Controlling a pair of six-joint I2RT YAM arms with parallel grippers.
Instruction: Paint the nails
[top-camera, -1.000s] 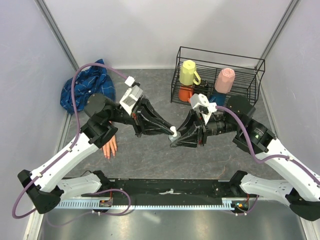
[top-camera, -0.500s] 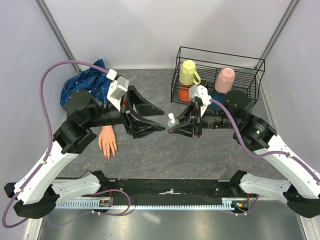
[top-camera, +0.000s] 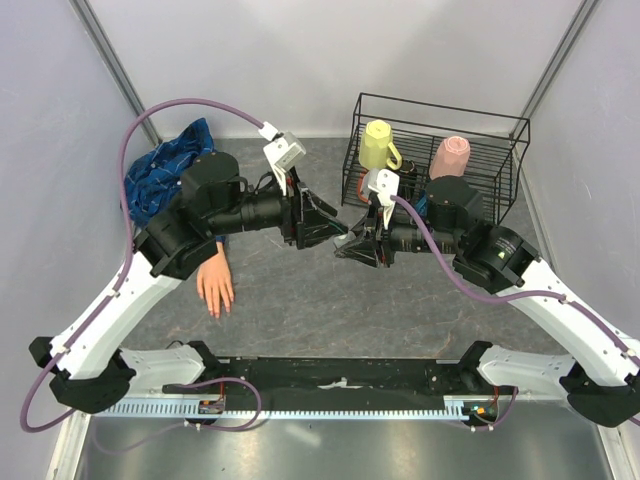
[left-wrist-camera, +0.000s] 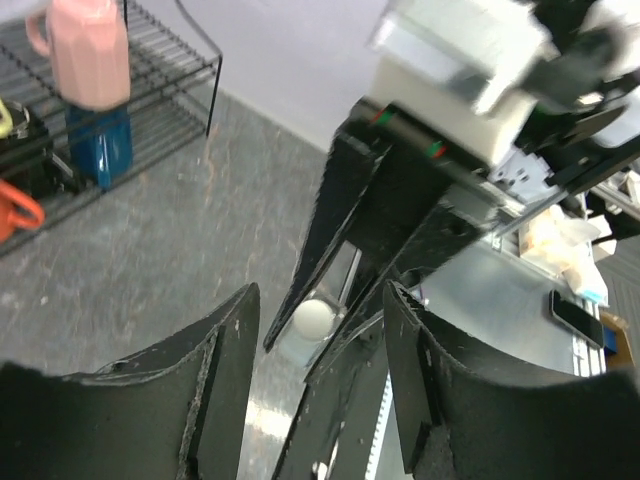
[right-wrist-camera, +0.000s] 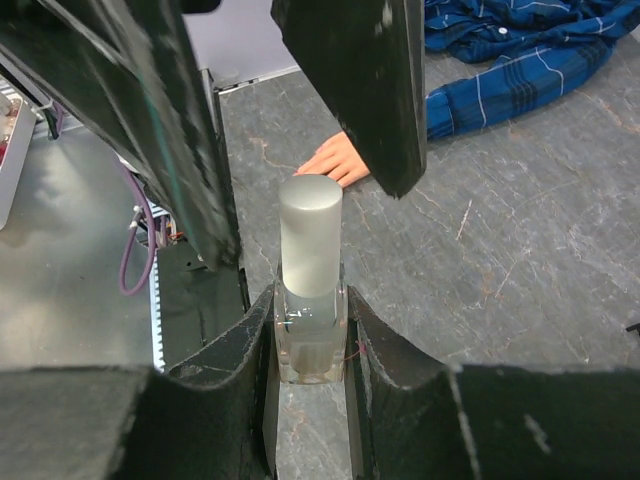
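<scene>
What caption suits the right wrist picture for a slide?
Right hand grips a small white-capped bottle as the open left hand hovers at its cap; mannequin hand beyond.

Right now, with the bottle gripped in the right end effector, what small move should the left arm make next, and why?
Probably ease the left end effector forward until its fingers flank the white cap. Its jaws stand open and are aimed at the cap but appear clear of it. The right end effector is shut on the bottle, and the cap is on.
</scene>
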